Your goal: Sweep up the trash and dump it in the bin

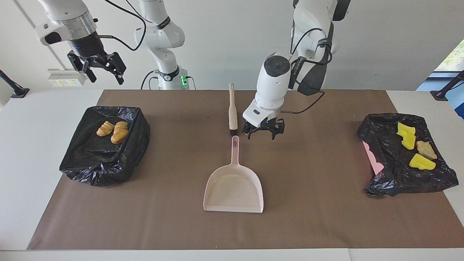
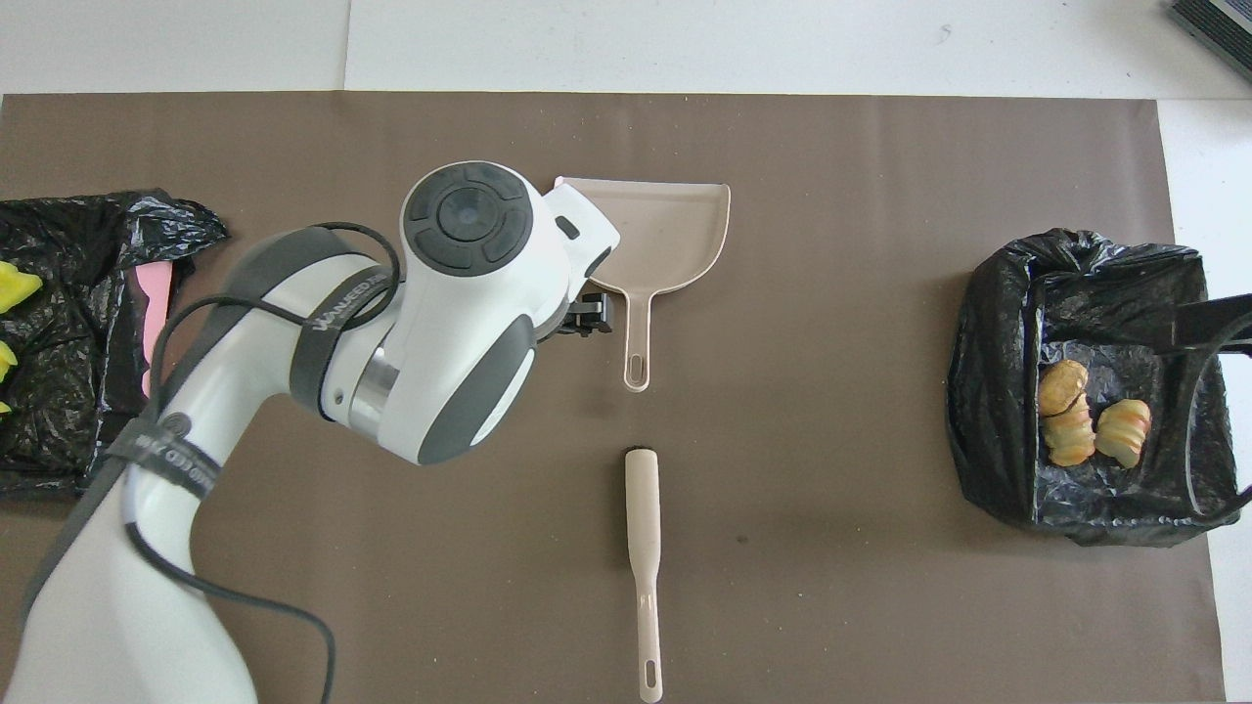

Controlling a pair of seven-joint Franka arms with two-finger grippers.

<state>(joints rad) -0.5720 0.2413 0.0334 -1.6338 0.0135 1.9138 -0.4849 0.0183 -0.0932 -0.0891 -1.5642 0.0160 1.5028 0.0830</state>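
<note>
The pink dustpan (image 1: 233, 188) lies empty mid-mat, handle toward the robots. The brush (image 1: 232, 108) lies just nearer to the robots, in line with it. My left gripper (image 1: 262, 131) is open and empty, well above the mat beside the dustpan's handle tip. My right gripper (image 1: 96, 67) is open and empty, raised high over the bin at its end. Three golden-brown bread pieces (image 1: 112, 131) lie in that bin (image 1: 94, 170). Yellow chunks (image 1: 407, 136) and a tan piece (image 1: 426, 149) lie in the other bin (image 1: 391, 177).
Both bins are lined with black bags, one at each end of the brown mat (image 1: 311, 217). In the overhead view my left arm covers part of the dustpan (image 2: 675, 235); the brush (image 2: 643, 548) and bread (image 2: 1071, 420) show clearly.
</note>
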